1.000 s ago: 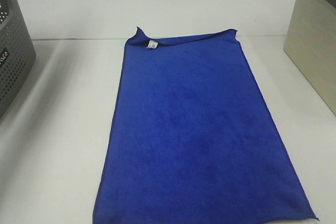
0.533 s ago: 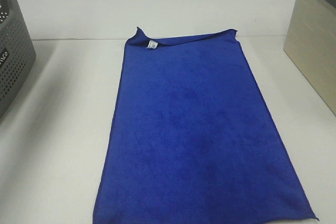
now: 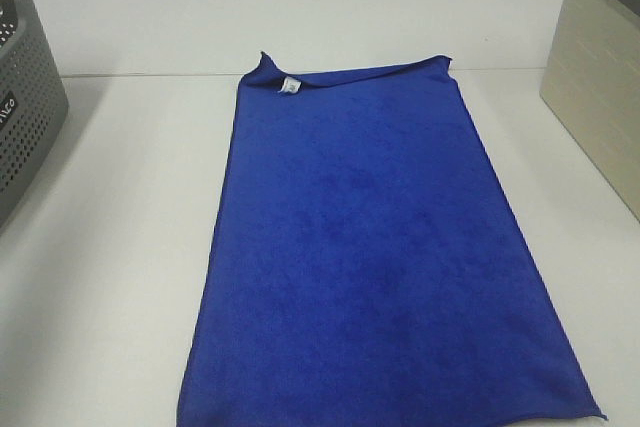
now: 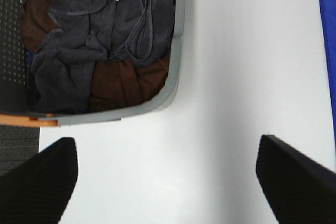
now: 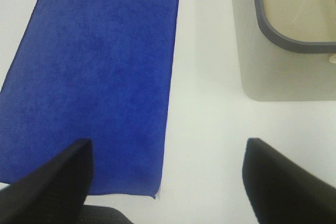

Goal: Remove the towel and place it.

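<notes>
The towel (image 3: 375, 247), a large royal-blue cloth, lies flat in the middle of the white table, with a small white tag (image 3: 288, 86) near its far left corner, where the far edge is slightly folded. Neither gripper shows in the exterior high view. My left gripper (image 4: 168, 184) hangs open above bare table beside a grey basket; a strip of the towel (image 4: 328, 35) shows at that view's edge. My right gripper (image 5: 168, 179) is open too, hovering over the towel's (image 5: 94, 77) near right corner and the bare table next to it. Nothing is held.
A grey perforated basket (image 3: 25, 97) stands at the table's left edge; in the left wrist view the basket (image 4: 176, 72) holds grey and brown cloths. A beige bin (image 3: 600, 77) with a dark rim stands at the right, its inside (image 5: 294, 3) showing no contents.
</notes>
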